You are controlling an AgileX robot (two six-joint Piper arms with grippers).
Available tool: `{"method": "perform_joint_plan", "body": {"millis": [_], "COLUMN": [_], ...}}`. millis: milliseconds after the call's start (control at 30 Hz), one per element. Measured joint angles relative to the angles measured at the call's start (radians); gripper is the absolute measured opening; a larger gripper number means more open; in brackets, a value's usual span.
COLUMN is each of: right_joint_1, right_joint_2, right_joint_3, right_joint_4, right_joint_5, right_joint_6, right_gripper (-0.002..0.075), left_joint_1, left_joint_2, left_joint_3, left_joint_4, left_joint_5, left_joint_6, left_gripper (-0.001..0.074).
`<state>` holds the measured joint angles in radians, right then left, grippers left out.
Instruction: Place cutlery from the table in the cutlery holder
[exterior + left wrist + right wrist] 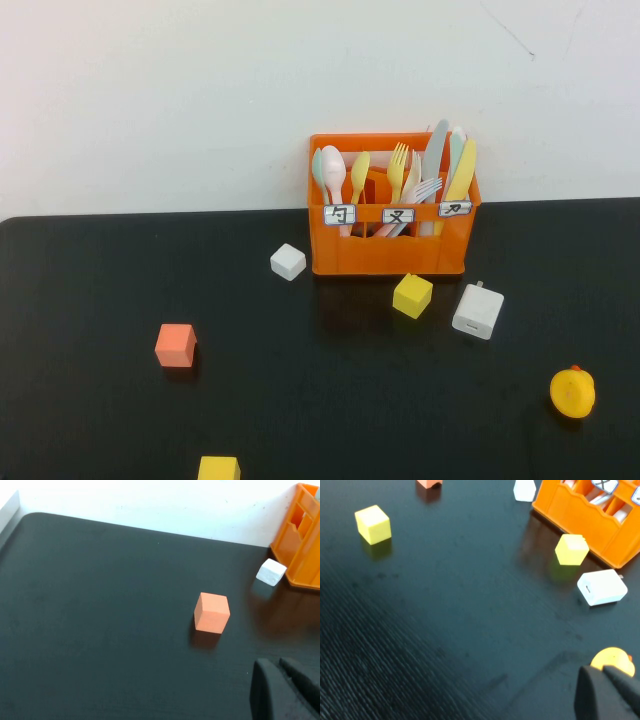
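You can only catch a dark sliver of the left gripper and right gripper, but both are shut and empty. Both knives, yellow and grey, already stand in the cutlery holder at the table's back edge. Looks done; only blocks, a charger and a duck are left, with loads of room near the front edge.
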<state>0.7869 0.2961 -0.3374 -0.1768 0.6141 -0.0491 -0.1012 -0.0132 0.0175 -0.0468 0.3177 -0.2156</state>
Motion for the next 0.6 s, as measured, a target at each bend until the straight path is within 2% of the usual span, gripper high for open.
{"method": "perform_joint_plan", "body": {"millis": [167, 233, 367, 600], "right_joint_1": [-0.002, -0.044, -0.199, -0.505], "right_joint_2": [-0.004, -0.02, -0.048, -0.162], "right_joint_3": [0.0, 0.004, 0.048, 0.25], "right_joint_4": [0.0, 0.002, 0.013, 0.015], "right_joint_5": [0.004, 0.009, -0.011, -0.245], "right_joint_6": [-0.002, -0.015, -0.016, -0.032], "right_gripper": [-0.0001, -0.0001, -0.0001, -0.0001], "left_joint_1": [0.0, 0.0, -0.001, -0.004], "left_joint_2": [0.0, 0.0, 0.0, 0.0], "left_joint_3": [0.0, 0.0, 0.0, 0.0], "left_joint_4": [0.0, 0.0, -0.002, -0.004], "left_joint_5": [0.0, 0.0, 0.0, 0.002], "left_joint_6": [0.0, 0.0, 0.0, 0.0], "left_gripper": [-0.0001, -0.0001, -0.0001, -0.0001]}}
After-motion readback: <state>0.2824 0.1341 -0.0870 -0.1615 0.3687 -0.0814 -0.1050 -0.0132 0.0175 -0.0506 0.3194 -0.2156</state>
